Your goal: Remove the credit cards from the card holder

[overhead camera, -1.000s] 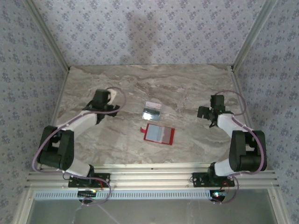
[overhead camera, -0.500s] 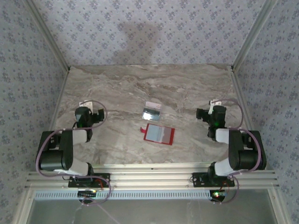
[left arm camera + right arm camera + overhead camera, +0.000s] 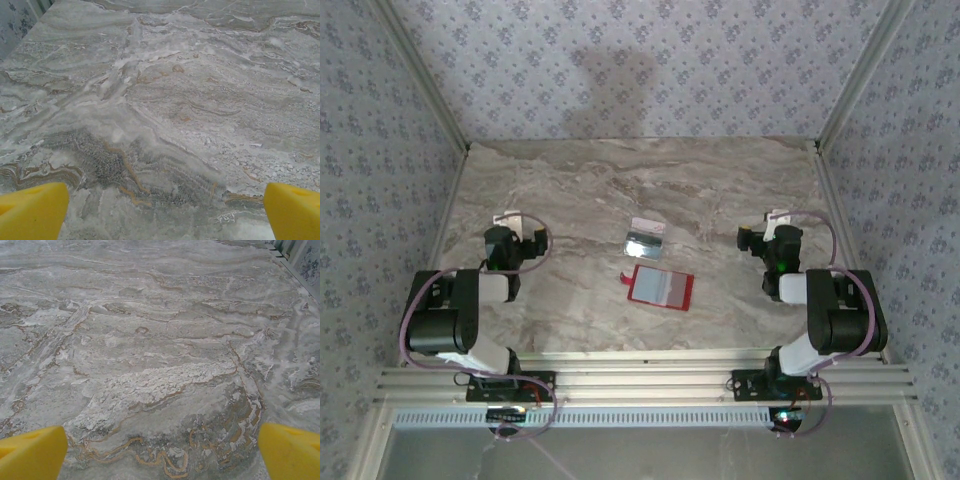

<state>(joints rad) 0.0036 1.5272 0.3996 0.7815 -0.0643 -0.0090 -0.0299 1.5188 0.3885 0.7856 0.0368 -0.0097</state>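
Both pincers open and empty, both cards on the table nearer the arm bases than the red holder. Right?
No: the top external view shows the credit cards lying on the far side of the card holder, not the near side. The rest holds.

Marble table [image 3: 570,190], floral-papered walls [image 3: 650,70]

Red card holder [image 3: 661,288] flat, grey face up; silver card [image 3: 642,244], pinkish card [image 3: 647,226] beyond.
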